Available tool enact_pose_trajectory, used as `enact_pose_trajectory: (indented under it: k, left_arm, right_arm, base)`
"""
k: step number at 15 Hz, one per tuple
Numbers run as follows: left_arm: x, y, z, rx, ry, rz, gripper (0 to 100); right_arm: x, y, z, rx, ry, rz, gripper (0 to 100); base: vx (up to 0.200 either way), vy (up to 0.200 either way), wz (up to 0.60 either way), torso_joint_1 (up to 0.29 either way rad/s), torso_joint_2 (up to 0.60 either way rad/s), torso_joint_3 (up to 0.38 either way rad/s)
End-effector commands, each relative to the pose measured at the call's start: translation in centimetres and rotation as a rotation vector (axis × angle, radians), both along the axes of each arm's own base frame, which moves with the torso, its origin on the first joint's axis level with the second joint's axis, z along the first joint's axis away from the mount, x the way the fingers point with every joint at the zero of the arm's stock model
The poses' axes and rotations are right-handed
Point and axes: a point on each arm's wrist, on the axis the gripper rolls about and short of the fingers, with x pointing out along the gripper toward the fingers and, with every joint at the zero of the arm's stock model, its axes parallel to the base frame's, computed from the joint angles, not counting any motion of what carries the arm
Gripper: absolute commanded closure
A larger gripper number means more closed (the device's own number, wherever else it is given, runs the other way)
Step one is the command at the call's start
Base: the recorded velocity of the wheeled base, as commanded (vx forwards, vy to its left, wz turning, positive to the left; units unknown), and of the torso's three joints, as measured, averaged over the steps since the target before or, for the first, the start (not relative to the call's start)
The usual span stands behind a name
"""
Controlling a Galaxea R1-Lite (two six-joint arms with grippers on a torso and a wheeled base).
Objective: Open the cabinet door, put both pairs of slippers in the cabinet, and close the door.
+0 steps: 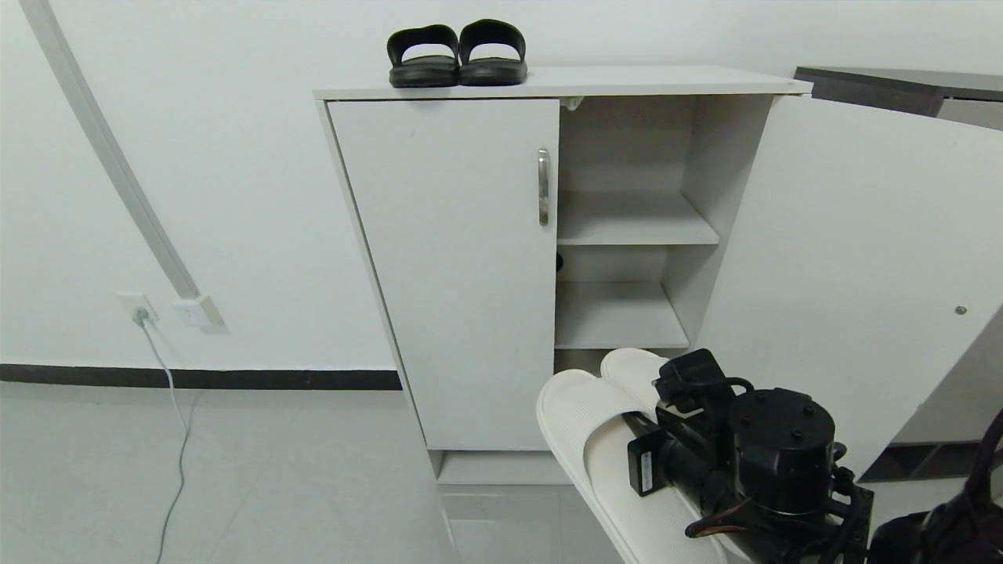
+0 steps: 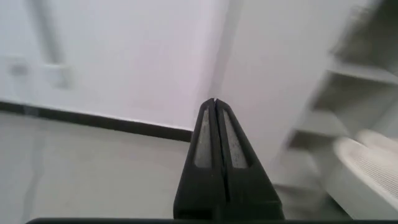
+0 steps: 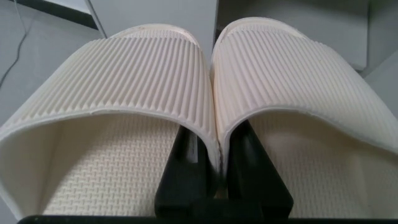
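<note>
Right jaws pinch white slippers [image 3: 149, 68]; left jaws pressed together; head view: black slippers [image 1: 435, 69] atop cabinet [image 1: 454, 274].

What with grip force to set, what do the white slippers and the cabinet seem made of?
White slippers: probably soft moulded foam, matte; ribbed straps, embossed footbeds. Cabinet: likely laminated board, smooth matte white; flat panels with square edges.

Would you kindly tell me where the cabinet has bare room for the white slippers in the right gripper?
Both shelves behind the open right door are bare: the upper shelf and the lower shelf. The cabinet top is free right of the black slippers, which crowd its left end.
</note>
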Motion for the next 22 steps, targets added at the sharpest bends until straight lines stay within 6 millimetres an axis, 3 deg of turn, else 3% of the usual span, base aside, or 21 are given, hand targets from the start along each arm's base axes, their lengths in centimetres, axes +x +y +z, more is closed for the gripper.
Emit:
enact_pose_trajectory:
  k: [1, 5, 8, 11, 16, 18, 22]
  left_arm:
    - [-2.5, 0.4, -4.1, 0.010, -0.036, 0.132, 100]
    - [-3.8, 0.4, -7.2, 0.021, -0.056, 0.188, 100]
    - [-4.9, 0.1, -10.1, 0.121, -0.011, 0.009, 100]
    - [-4.9, -0.4, -10.5, 0.145, 0.020, -0.216, 100]
    - [-4.9, -0.4, -10.5, 0.160, 0.021, -0.222, 100]
    - [-4.9, -0.4, -10.5, 0.156, 0.020, -0.222, 100]
    - [-4.9, -0.4, -10.5, 0.154, 0.021, -0.222, 100]
  right_arm:
    - [-0.1, 0.0, -0.2, -0.007, 0.007, 0.004, 100]
    - [-0.1, 0.0, -0.6, -0.017, 0.016, 0.003, 100]
    - [-0.1, 0.0, -0.9, -0.024, 0.022, 0.001, 100]
    - [-0.2, 0.1, -1.1, -0.029, 0.026, 0.006, 100]
    - [-0.2, 0.3, -1.5, -0.042, 0.030, 0.008, 100]
    - [0.4, 1.0, -1.3, -0.032, 0.018, -0.002, 100]
    - [4.2, 4.6, -0.8, 0.003, 0.005, -0.250, 100]
  base:
    - [0.000, 0.000, 0.00, 0.000, 0.00, 0.000]
    - [0.000, 0.000, 0.00, 0.000, 0.00, 0.000]
    - [0.000, 0.000, 0.00, 0.000, 0.00, 0.000]
    - [0.000, 0.000, 0.00, 0.000, 0.00, 0.000]
    - [0.000, 0.000, 0.00, 0.000, 0.00, 0.000]
    - [0.000, 0.000, 0.00, 0.000, 0.00, 0.000]
    - [0.000, 0.000, 0.00, 0.000, 0.00, 0.000]
